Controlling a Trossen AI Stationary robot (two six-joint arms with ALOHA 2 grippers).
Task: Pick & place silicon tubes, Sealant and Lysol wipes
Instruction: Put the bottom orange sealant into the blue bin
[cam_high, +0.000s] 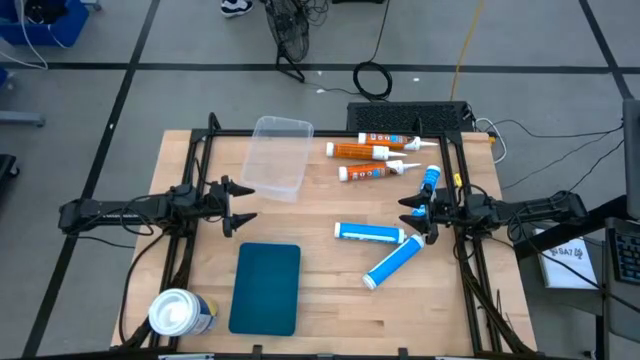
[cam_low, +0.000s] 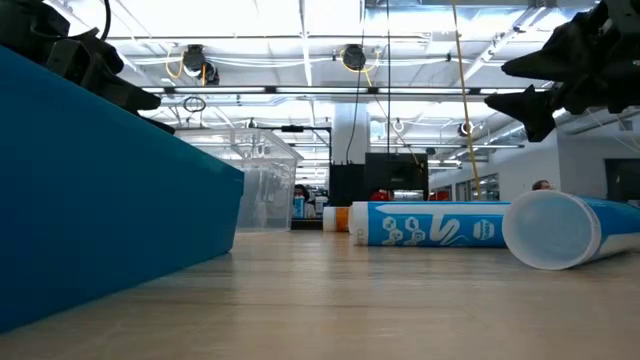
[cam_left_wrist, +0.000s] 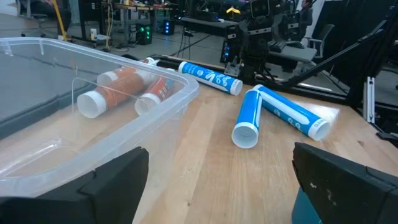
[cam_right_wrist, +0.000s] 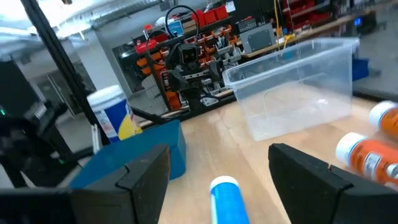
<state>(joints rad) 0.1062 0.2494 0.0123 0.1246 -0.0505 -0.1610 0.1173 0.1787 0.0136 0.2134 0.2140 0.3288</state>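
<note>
Three orange-and-white tubes (cam_high: 372, 152) lie at the table's far side, right of a clear plastic bin (cam_high: 277, 155). Three blue-and-white tubes lie on their sides at the right: one (cam_high: 370, 232) at mid-table, one (cam_high: 393, 262) nearer the front, and one (cam_high: 430, 180) beside the right arm. The Lysol wipes canister (cam_high: 180, 313), with its white lid, stands upright at the front left corner. My left gripper (cam_high: 247, 204) stands open at the left side, above the table. My right gripper (cam_high: 412, 215) is open at the right side, beside the blue tubes, with nothing between its fingers.
A flat teal box (cam_high: 265, 288) lies at the front, right of the canister. A black frame (cam_high: 200, 150) runs around the table's edges. Bare wood (cam_high: 320, 210) lies between the two grippers. A black box and cables (cam_high: 410, 112) sit beyond the far edge.
</note>
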